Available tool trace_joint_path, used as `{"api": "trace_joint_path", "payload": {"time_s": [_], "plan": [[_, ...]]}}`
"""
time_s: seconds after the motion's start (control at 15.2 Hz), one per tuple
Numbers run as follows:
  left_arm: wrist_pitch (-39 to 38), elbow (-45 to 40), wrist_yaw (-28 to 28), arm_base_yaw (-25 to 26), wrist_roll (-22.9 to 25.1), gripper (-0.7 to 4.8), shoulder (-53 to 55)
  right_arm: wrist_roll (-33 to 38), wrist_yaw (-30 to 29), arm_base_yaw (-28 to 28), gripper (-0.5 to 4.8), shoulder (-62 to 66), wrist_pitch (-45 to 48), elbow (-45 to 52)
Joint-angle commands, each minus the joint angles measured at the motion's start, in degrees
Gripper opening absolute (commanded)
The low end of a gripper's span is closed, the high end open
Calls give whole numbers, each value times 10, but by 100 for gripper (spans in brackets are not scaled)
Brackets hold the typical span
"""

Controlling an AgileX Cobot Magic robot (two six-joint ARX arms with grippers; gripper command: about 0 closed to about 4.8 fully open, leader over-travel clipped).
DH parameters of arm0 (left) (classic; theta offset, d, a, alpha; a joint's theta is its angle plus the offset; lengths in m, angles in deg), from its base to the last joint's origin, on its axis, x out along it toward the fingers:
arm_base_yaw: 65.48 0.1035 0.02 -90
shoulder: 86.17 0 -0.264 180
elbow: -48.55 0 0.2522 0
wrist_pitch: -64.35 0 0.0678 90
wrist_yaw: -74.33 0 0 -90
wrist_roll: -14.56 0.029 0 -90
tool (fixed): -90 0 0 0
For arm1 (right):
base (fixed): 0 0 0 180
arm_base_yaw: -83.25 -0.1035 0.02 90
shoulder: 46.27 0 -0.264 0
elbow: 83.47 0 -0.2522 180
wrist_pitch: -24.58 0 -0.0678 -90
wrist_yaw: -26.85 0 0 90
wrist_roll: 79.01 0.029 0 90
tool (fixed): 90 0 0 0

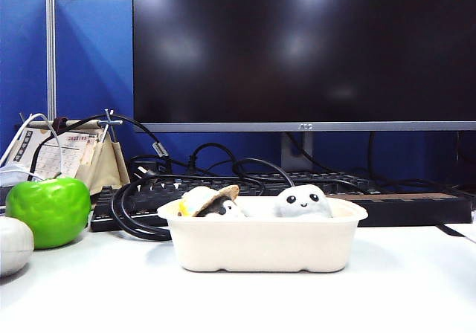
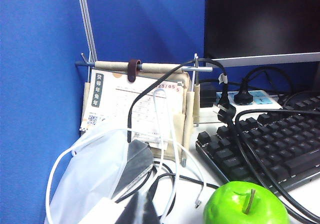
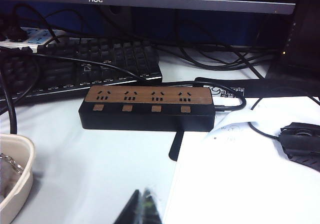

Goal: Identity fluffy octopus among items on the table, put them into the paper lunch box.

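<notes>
Two plush toys sit inside the paper lunch box (image 1: 264, 244) at the middle of the table (image 1: 401, 288): the fluffy octopus (image 1: 303, 201) on the right of the exterior view, upright with its face to the camera, and a straw-hatted black-and-white plush (image 1: 210, 201) on the left. With the octopus already in the box, the task looks done. Neither arm shows in the exterior view. The left gripper (image 2: 135, 206) appears only as dark closed tips at the edge of its wrist view, near the green apple (image 2: 246, 206) and holding nothing; the right gripper (image 3: 142, 209) is likewise closed and empty, over bare table close to the box rim and the power strip (image 3: 147, 108). The octopus looks light, soft and squashy, not fragile; its round head would be the best place to pinch, and its metal keychain ring could slip or snag.
</notes>
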Motion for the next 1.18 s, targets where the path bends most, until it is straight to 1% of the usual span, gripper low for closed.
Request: {"api": "trace_joint_path", "payload": {"time_s": [0.07, 0.46, 0.59, 0.66, 0.72, 0.86, 0.99, 1.05, 1.12, 1.18], "plan": [[5, 0, 0, 1, 1, -5, -1, 2, 1, 0, -1, -2, 6, -1], [5, 0, 0, 1, 1, -5, -1, 2, 1, 0, -1, -2, 6, -1], [5, 0, 0, 1, 1, -5, -2, -9, 7, 1, -1, -2, 6, -1], [5, 0, 0, 1, 1, -5, -1, -9, 4, 15, -1, -2, 6, -1], [5, 0, 0, 1, 1, -5, -1, -9, 1, 33, -1, -2, 6, -1], [5, 0, 0, 1, 1, -5, -1, 1, -7, 101, -1, -2, 16, -1], [5, 0, 0, 1, 1, -5, -1, -2, -39, 187, -1, -2, 30, -1], [5, 0, 0, 1, 1, -5, -1, -2, -54, 221, -1, -2, 34, -1], [5, 0, 0, 1, 1, -5, -1, -2, -88, 267, -1, -2, 41, -1], [5, 0, 0, 1, 1, -5, -1, -2, -115, 296, -1, -2, 45, -1]]}}
